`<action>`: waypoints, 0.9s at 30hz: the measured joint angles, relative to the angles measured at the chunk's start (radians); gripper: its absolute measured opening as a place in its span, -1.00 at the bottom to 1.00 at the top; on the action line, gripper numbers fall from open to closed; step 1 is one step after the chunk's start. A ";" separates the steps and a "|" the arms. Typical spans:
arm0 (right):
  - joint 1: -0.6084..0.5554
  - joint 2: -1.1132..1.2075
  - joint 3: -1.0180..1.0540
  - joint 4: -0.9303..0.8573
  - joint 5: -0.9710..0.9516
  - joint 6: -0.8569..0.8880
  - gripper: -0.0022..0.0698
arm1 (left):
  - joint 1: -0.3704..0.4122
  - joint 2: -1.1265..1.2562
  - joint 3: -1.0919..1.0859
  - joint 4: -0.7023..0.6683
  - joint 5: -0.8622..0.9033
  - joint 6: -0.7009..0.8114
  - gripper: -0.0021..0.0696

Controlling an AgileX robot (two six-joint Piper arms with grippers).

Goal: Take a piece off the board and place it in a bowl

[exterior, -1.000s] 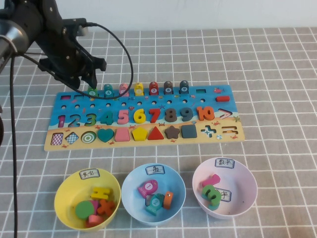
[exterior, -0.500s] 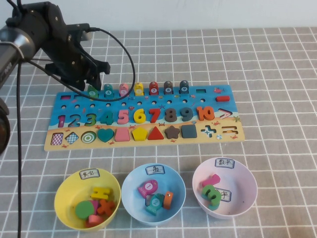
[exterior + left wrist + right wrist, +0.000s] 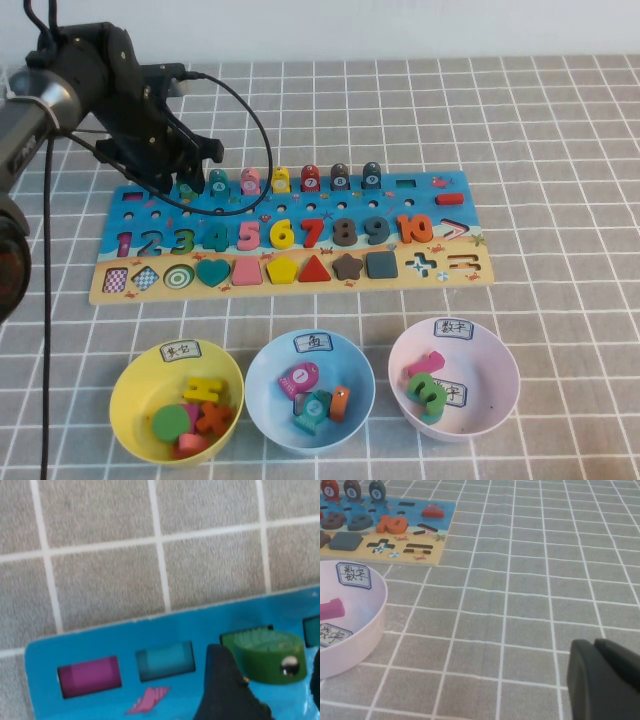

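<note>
Left gripper [image 3: 188, 178], fingers spread around the piece [image 3: 265, 655], at board [image 3: 440, 282] 10 o'clock. Board numerals read 1–10. Right gripper [image 3: 605, 680]: closed and empty, above the table.

A yellow bowl [image 3: 175, 400] near the table's [image 3: 560, 150] front left holds yellow, green, pink and orange shapes. A pink bowl [image 3: 454, 378] to the right holds a pink piece and a green numeral [image 3: 427, 393], and carries white labels [image 3: 453, 328]. The table is covered in a grey cloth with a white grid.
</note>
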 joint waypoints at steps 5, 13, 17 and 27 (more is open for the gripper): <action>0.000 0.000 0.000 0.000 0.000 0.000 -0.99 | 0.000 0.001 0.000 0.002 -0.031 0.000 -0.04; 0.000 0.000 0.000 0.000 0.000 0.000 -0.99 | 0.000 0.001 0.000 0.002 -0.052 0.000 -0.04; 0.000 0.000 0.000 0.000 0.000 0.000 -0.99 | 0.000 0.001 0.000 0.002 -0.054 0.000 -0.04; 0.000 0.000 0.000 0.000 0.000 0.000 -0.99 | 0.000 0.015 0.000 0.002 -0.054 0.002 -0.04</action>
